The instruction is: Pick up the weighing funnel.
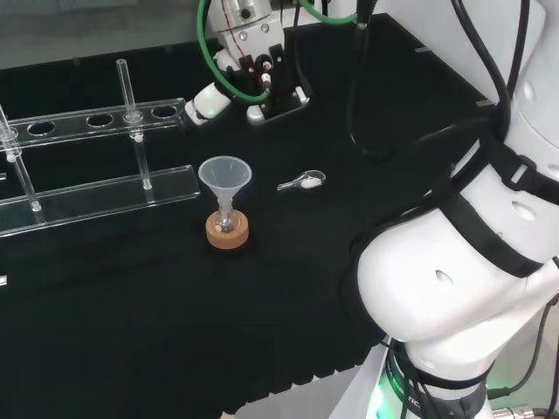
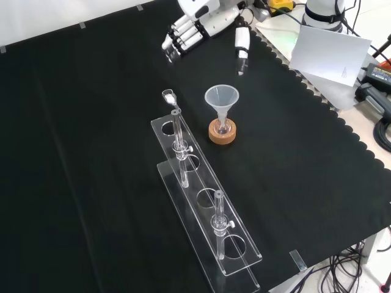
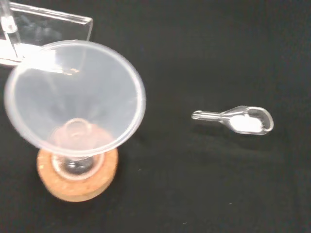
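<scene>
The hand (image 2: 204, 24) hangs near the desk's far edge in the front view, fingers relaxed and holding nothing, while the weighing funnel (image 2: 168, 96) lies flat nearer the desk's middle, white powder in its scoop, stem turned toward the empty-looking funnel (image 2: 221, 97) standing beside it.
</scene>
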